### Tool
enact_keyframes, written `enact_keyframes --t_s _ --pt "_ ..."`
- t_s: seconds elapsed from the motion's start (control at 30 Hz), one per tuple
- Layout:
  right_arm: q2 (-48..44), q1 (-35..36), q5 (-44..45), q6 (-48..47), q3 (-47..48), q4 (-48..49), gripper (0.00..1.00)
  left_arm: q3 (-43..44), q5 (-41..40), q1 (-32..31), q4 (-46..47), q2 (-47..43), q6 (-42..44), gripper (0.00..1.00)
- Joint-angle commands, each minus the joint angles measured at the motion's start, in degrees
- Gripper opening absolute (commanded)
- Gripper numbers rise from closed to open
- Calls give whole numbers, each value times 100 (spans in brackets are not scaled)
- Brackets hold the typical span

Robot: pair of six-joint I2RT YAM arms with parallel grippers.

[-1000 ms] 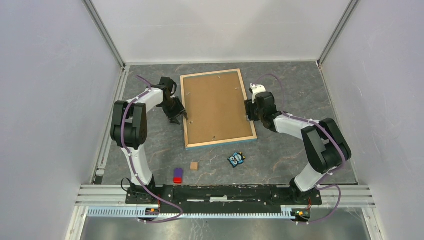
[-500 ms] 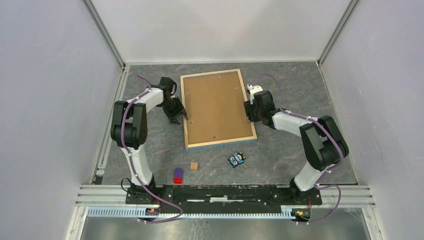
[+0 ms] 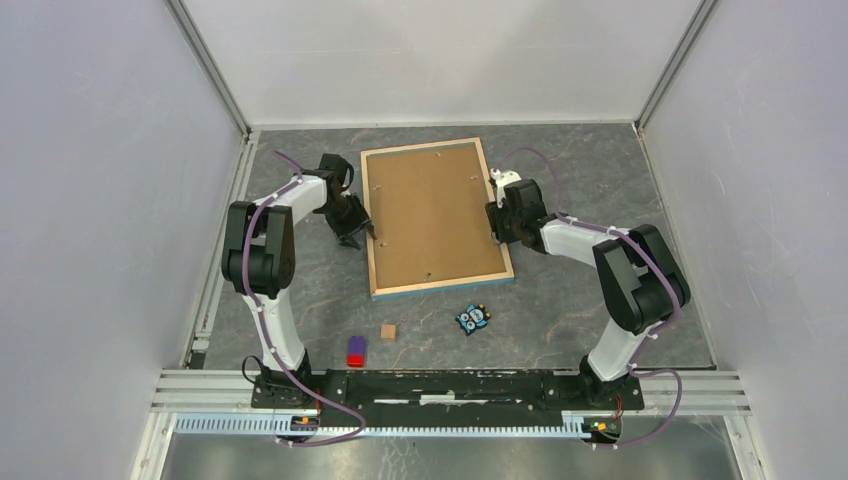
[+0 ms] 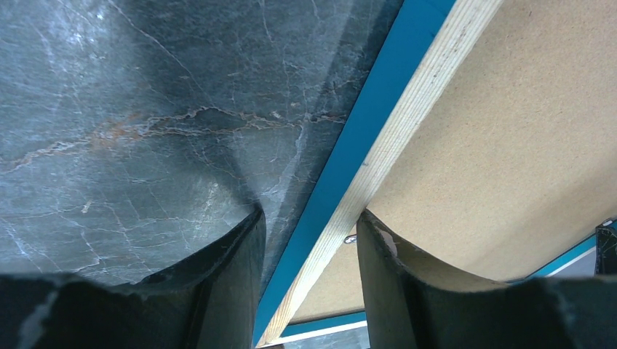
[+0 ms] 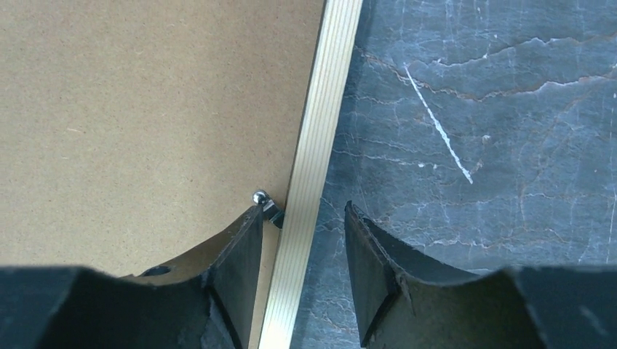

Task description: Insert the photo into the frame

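The frame (image 3: 440,285) lies face down mid-table, its wood-coloured back rim up, with the brown backing board (image 3: 432,212) inside it. The photo is hidden. My left gripper (image 3: 356,235) is open and straddles the left rim (image 4: 407,116): one finger is over the table, the other over the board (image 4: 509,131). The frame's blue side (image 4: 364,123) shows there. My right gripper (image 3: 497,222) is open and straddles the right rim (image 5: 324,123), its inner finger (image 5: 240,247) touching a small metal clip (image 5: 263,200) on the board (image 5: 145,109). Both gripper midpoints lie near the rim: left (image 4: 311,218), right (image 5: 302,211).
A small blue owl toy (image 3: 473,318), a small brown cube (image 3: 388,331) and a red-and-purple block (image 3: 355,351) lie on the table nearer the arm bases than the frame. Enclosure walls stand left, right and behind.
My right gripper has lowered slightly at the right rim, the arm drawing in to the left. The left arm and the frame have not moved.
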Motion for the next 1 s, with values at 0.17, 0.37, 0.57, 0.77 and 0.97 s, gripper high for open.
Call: enact_keyframes --t_s 0.17,0.37,0.57,0.77,0.97 --pt "216 -2 20 -88 233 -38 35 -30 -253 14 30 299 271 55" --pt "183 0 -34 -162 229 -40 29 -30 -262 13 25 274 270 55" --pt "58 -2 -94 -185 148 -35 35 -21 -259 10 24 277 271 55" --pt "-299 -10 -537 14 -172 588 63 -20 -236 14 24 300 273 55" --pt "-439 -52 -235 468 -406 911 69 -15 -235 10 26 308 270 54"
